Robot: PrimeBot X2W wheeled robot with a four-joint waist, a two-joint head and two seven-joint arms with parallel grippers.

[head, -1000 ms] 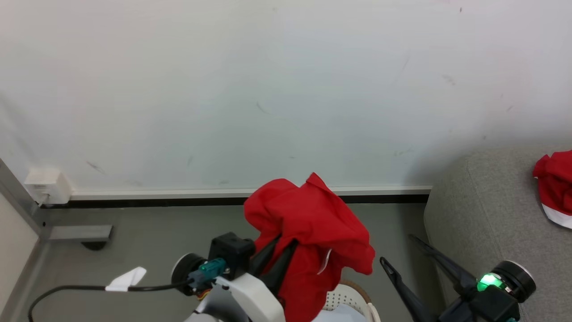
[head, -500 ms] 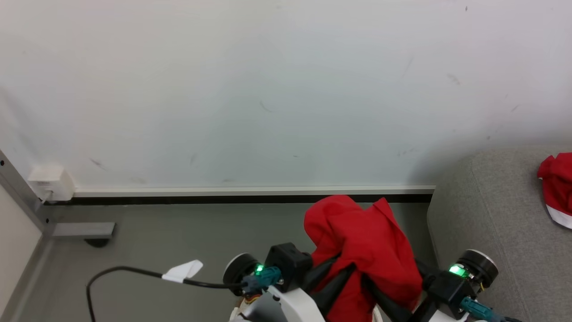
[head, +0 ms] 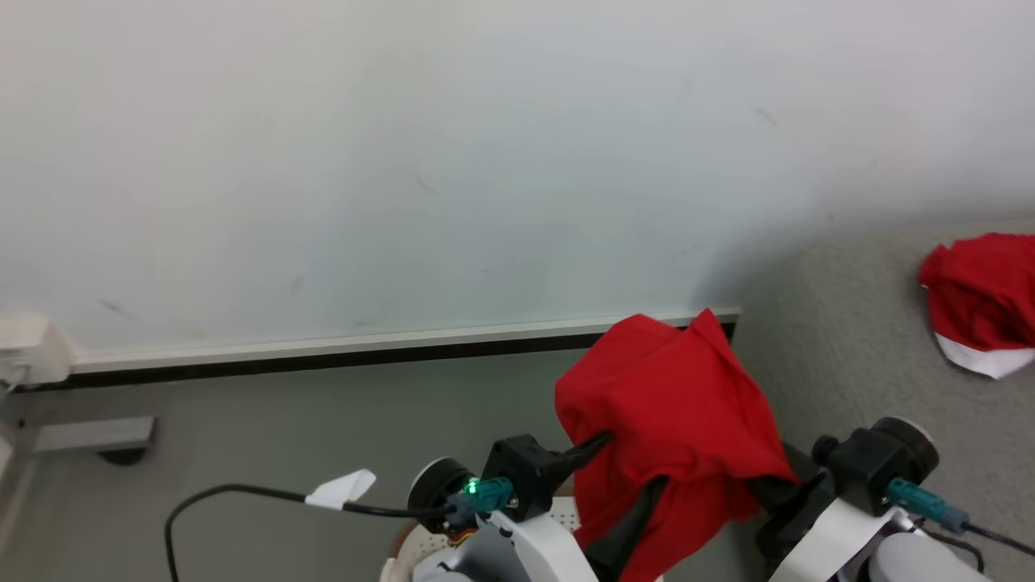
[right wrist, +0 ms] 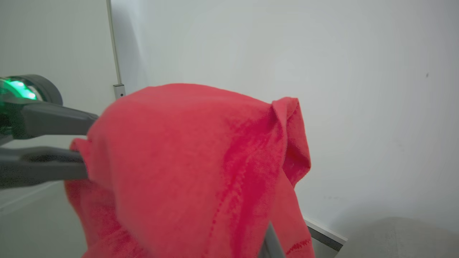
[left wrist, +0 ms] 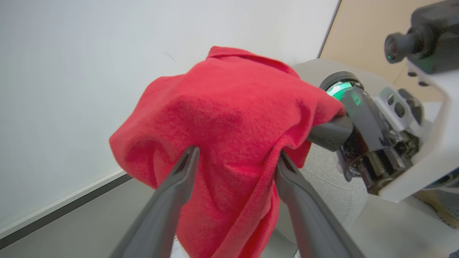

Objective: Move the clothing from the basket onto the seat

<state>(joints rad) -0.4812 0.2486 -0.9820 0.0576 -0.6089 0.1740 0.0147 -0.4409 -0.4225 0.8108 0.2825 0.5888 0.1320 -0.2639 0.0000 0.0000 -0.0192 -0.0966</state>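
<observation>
The clothing [head: 671,404] just drapes over the splayed-open left end effector [left wrist: 236,154]; the right end effector [head: 775,489] is closed on it.

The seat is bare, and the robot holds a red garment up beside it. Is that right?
Not quite. The seat is not bare: a red garment with white trim lies on it, as the head view shows. The robot does hold another red garment up beside it.
</observation>
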